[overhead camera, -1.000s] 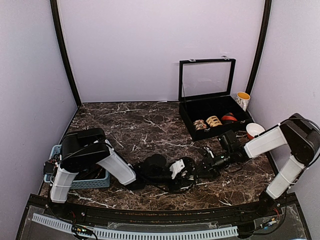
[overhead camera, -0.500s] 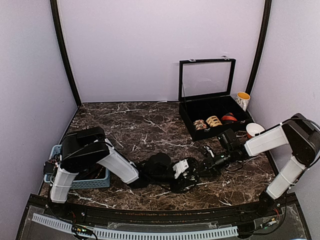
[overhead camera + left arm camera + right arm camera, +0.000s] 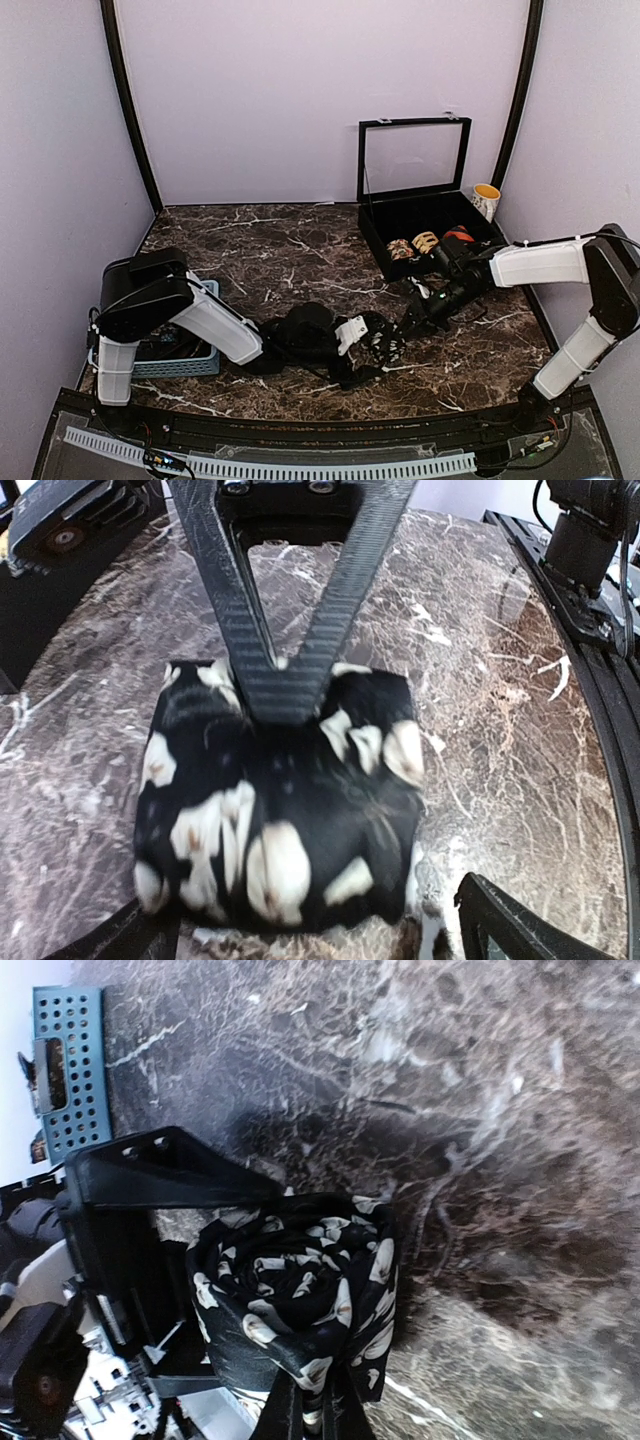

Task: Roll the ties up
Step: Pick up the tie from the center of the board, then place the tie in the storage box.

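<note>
A tie (image 3: 300, 1290), black with white prints, is wound into a coil low over the marble near the table's front centre (image 3: 388, 347). My right gripper (image 3: 312, 1415) is shut on the coil's edge. In the left wrist view its two thin fingers (image 3: 285, 680) come down from above as a V onto the tie (image 3: 280, 820). My left gripper (image 3: 320, 935) stands wide open on either side of the coil, its fingertips (image 3: 510, 920) apart from the fabric. Rolled tan coils (image 3: 412, 245) and a red one (image 3: 458, 236) lie in the case.
The black glass-lidded case (image 3: 376, 238) stands open at the back right, with a yellow-rimmed cup (image 3: 486, 198) beside it. A blue slotted basket (image 3: 200, 362) sits at the front left under the left arm, also in the right wrist view (image 3: 68, 1060).
My left gripper has opened wide and let go of the coiled tie. The right gripper has stayed shut on it, and the right arm has straightened toward the case.
</note>
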